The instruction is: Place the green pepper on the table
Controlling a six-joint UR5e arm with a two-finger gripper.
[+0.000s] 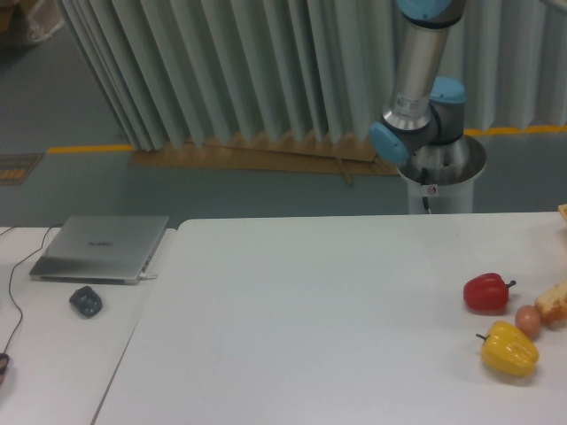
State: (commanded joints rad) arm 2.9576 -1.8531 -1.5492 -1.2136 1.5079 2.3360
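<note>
Big white surface (310,310) fills most of the view. Only the arm's base (425,115) shows, claw's out of frame so can't tell its state. Red pepper (486,292) and yellow pepper (510,349) sit far right; no green pepper visible.

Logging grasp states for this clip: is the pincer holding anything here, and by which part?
Cannot be told: the pincer is out of frame; only the arm's base shows. No green pepper is visible on the table.
</note>
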